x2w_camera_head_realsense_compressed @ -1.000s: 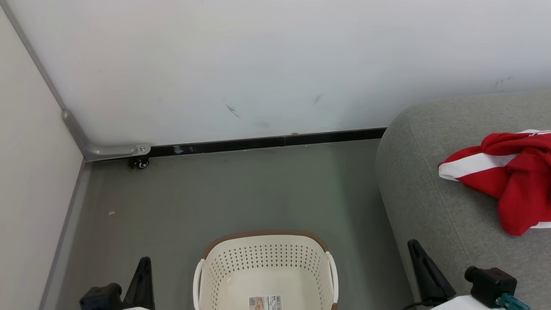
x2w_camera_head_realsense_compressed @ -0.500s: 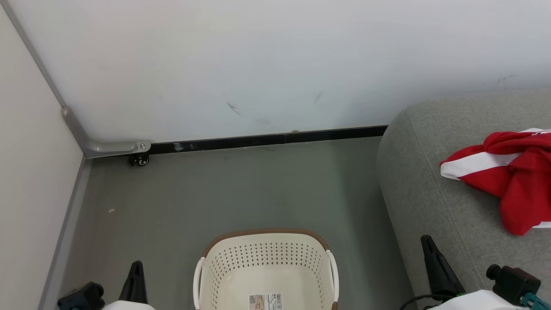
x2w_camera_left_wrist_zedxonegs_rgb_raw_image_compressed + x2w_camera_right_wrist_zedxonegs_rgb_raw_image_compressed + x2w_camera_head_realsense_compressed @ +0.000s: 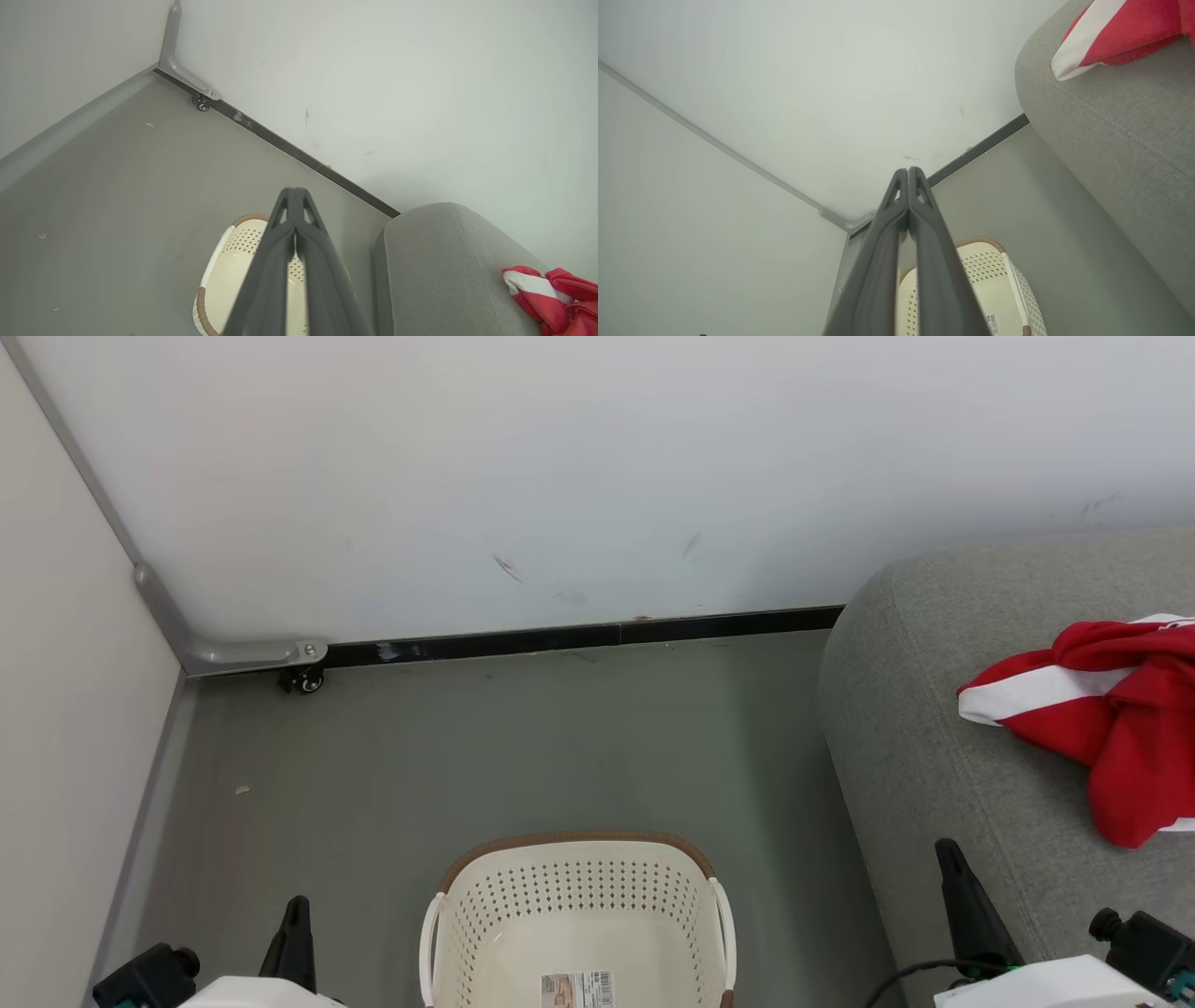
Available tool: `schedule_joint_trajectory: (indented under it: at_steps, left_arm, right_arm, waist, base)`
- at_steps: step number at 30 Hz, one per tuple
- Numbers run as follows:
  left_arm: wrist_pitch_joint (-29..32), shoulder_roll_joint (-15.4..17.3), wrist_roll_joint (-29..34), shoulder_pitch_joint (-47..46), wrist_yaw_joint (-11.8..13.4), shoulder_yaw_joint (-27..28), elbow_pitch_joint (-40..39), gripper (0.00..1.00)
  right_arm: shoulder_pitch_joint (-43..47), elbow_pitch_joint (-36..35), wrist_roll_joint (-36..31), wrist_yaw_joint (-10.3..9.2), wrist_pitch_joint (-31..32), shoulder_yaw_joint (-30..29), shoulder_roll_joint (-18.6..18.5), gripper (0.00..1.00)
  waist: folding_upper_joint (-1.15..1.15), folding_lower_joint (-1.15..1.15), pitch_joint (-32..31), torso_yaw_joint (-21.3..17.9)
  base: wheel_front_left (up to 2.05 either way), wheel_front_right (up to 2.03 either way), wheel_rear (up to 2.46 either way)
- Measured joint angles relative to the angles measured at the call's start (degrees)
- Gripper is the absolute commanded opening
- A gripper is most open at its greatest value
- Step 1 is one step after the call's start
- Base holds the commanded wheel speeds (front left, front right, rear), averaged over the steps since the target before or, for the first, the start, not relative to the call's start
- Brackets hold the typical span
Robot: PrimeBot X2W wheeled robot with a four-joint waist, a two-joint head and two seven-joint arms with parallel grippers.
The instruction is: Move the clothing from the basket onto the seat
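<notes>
A: Right of frame, the seat point(image 3: 934, 756); bottom centre, the basket point(image 3: 579, 838). Where is the clothing?
B: The clothing point(image 3: 1111, 728) lies bunched on the seat, at the right edge. The basket's visible floor carries a label point(image 3: 576, 989).
A: The grippers?
B: Left gripper point(image 3: 294, 196) and right gripper point(image 3: 907, 175), low at the bottom corners: fingers pressed together, nothing held.
A: Which step?
B: Probably the last. Next: check the basket's cropped near end; any garment there calls for parted fingers.
</notes>
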Motion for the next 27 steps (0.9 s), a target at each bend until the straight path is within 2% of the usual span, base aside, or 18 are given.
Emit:
schedule_joint_trajectory:
  at_steps: [7, 21, 27]
  left_arm:
    - [1.3, -0.6, -5.3, -0.1, -1.4, 1.3, -0.1, 0.0]
    - [3.9, -1.6, -16.2, -1.3, -4.4, 3.8, -0.1, 0.0]
    - [5.4, -1.8, -20.8, -1.5, -5.8, 4.9, -0.1, 0.0]
  right_arm:
    - [-1.1, 0.4, 5.9, -0.01, 0.7, -0.7, -0.4, 0.0]
    - [-3.1, 1.3, 17.7, -0.01, 1.9, -1.3, -0.8, 0.0]
    - [-4.3, 1.5, 22.9, 0.0, 2.2, -1.9, -1.0, 0.0]
  waist:
    - [0.0, 0.0, 0.0, 0.0]
    - [0.0, -0.66, 0.8, 0.1]
    - [0.0, -0.83, 1.2, 0.2]
  base:
    - [0.0, 0.0, 0.0]
    - [0.0, 0.0, 0.0]
    - [0.0, 0.0, 0.0]
